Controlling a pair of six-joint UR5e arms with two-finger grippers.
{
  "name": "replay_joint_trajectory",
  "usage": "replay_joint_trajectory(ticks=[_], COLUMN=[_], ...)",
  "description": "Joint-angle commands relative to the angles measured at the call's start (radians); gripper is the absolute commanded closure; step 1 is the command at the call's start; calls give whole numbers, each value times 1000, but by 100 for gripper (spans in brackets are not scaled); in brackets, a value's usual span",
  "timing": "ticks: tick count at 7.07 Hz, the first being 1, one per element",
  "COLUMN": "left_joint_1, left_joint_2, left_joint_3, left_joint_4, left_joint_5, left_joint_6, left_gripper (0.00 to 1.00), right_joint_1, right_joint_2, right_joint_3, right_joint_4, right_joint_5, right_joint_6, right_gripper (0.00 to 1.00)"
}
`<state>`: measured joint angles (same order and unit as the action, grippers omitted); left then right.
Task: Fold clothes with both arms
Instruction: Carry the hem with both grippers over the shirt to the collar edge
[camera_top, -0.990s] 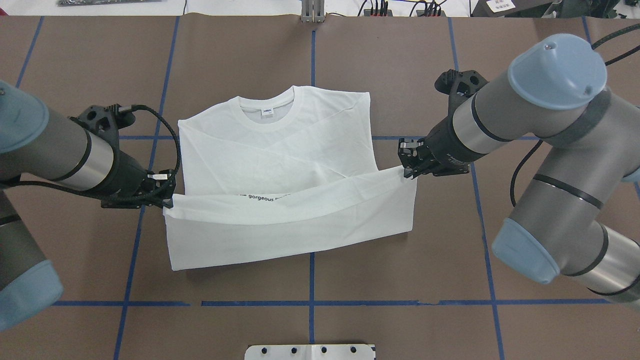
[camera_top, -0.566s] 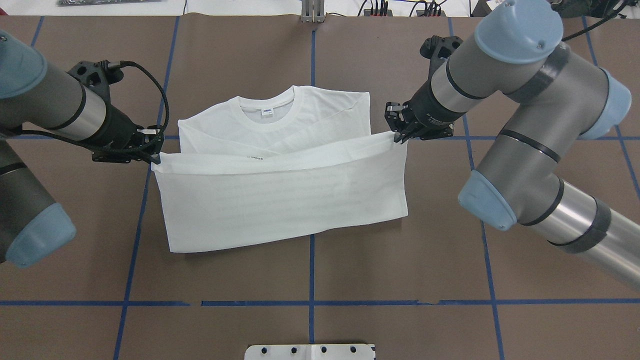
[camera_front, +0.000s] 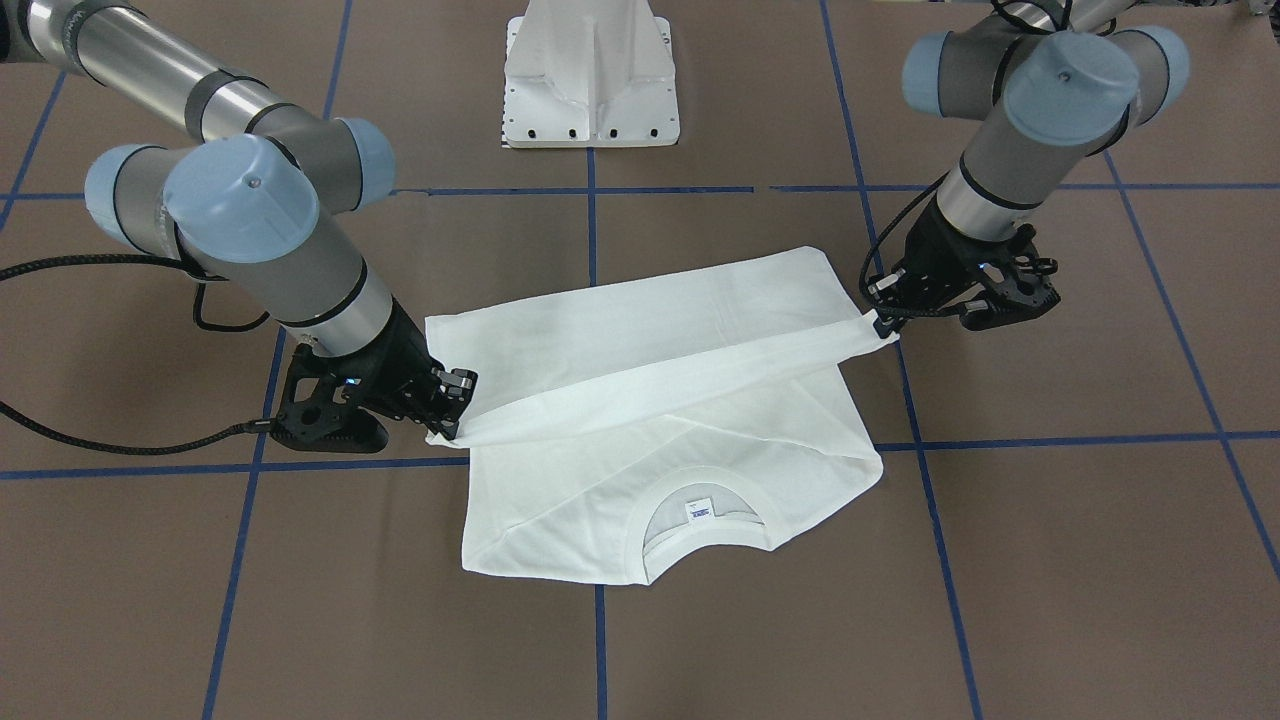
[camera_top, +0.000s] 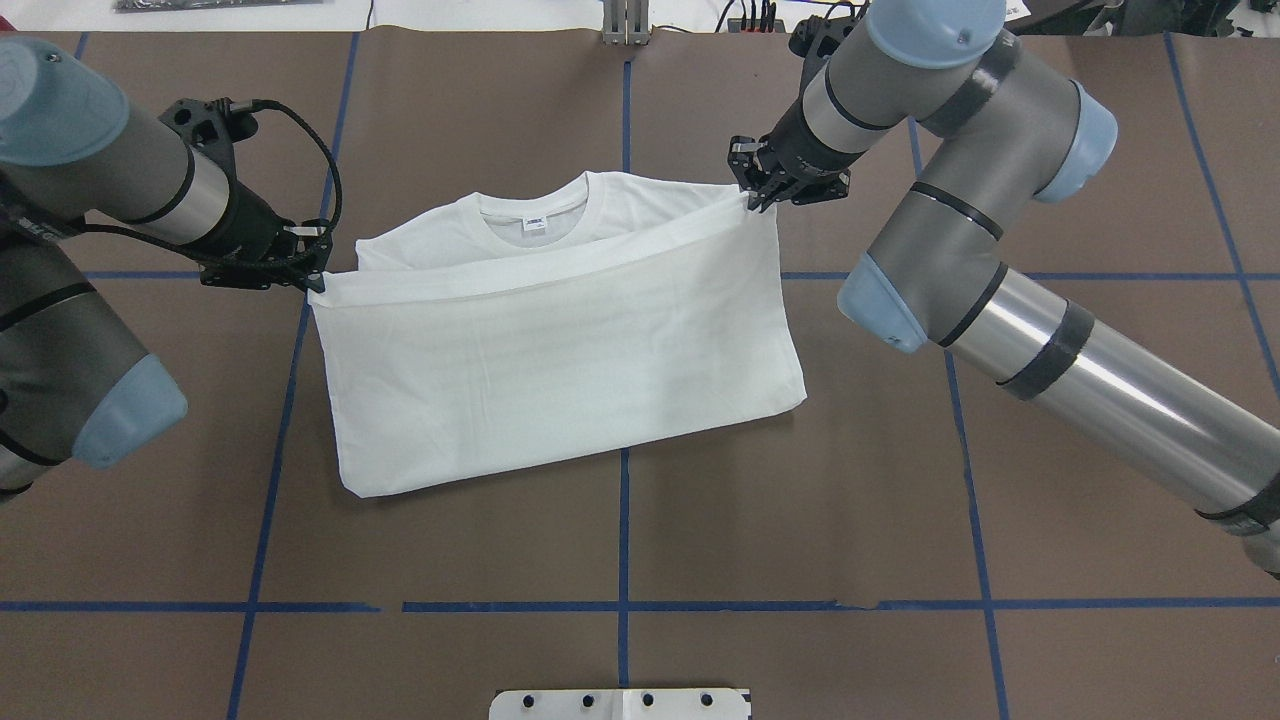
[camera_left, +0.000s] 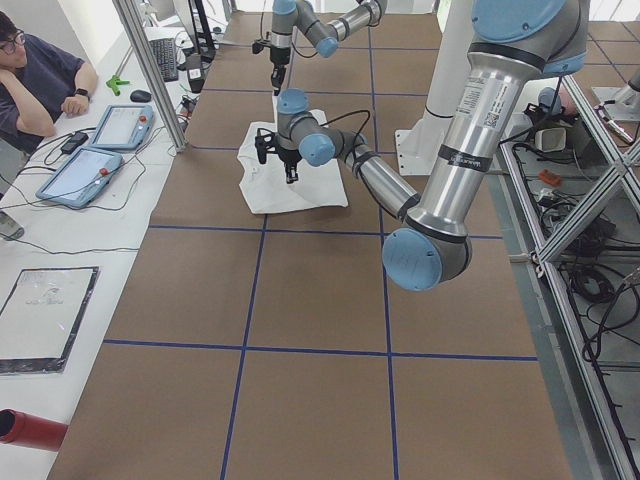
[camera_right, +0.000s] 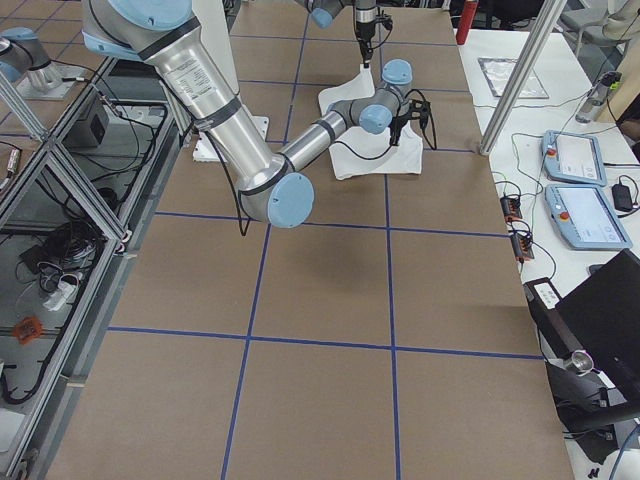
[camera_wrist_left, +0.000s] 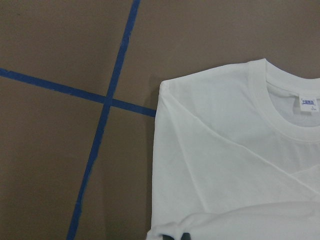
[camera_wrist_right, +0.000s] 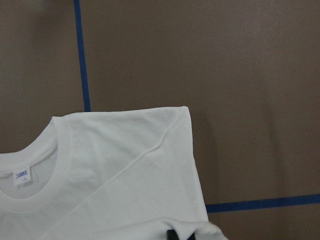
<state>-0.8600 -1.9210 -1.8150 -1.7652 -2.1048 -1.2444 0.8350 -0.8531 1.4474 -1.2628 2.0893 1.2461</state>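
The white metal pedestal base (camera_top: 620, 703) sits nearest the robot, at the edge of the brown paper-covered worktop (camera_top: 900, 480), which is marked with blue tape grid lines (camera_top: 620, 605). Just beyond the base, the white long-sleeved T-shirt (camera_top: 560, 370) lies across the centre line, doubled over on itself. Its near edge is a fold resting flat on the worktop. That fold slants, so the end on the robot's left is closer to the base than the end on the right.

From the fold, the upper layer runs away from the robot to the hem (camera_top: 540, 275), and I have both ends of that hem in hand. The left fingers (camera_top: 308, 272) are pinched tight on its left corner, just outside the left shoulder of the lower layer. On the left wrist camera I see bunched cloth at the bottom edge of the frame, where the pinch is. The right fingers (camera_top: 752, 190) are clamped the same way on the right corner, which sits at the lower layer's far right shoulder corner. That puts it further from the robot than the left corner. From the front-facing camera, the held edge stands clear of the cloth beneath it.

Beyond the hem, the lower layer's shoulders and ribbed round neck (camera_top: 540, 243) lie flat on the worktop, with the small label (camera_top: 537, 224) showing.
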Motion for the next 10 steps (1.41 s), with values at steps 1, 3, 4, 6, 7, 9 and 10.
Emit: replay_joint_trajectory(ticks=[1,3,4,6,7,9,10], left_joint_1=[-1,-17,-24,-45,-51,-56,-56], left_joint_2=[-41,-120,-128,-135,-141,-144,-151], left_joint_3=[89,193,242,348,368,378,379], left_joint_4=[-48,-48,-69,-187,-197,-198,-198], left_joint_5=[3,3,5,6,8,9,9], left_joint_6=[-1,-6,0,2,2,3,2], left_gripper=[100,100,100,100,100,100,100], right_joint_1=[1,21,21,21,21,21,21], right_joint_2=[113,131,143,175,181,209,209], right_joint_3=[-161,-229,-264,-343,-366,-400,-400], right_joint_4=[14,14,14,51,63,63,63], right_joint_5=[-17,-18,-18,-20,-20,-20,-20], right_joint_6=[-2,-69,-71,-73,-73,-73,-73], right_gripper=[100,100,100,100,100,100,100])
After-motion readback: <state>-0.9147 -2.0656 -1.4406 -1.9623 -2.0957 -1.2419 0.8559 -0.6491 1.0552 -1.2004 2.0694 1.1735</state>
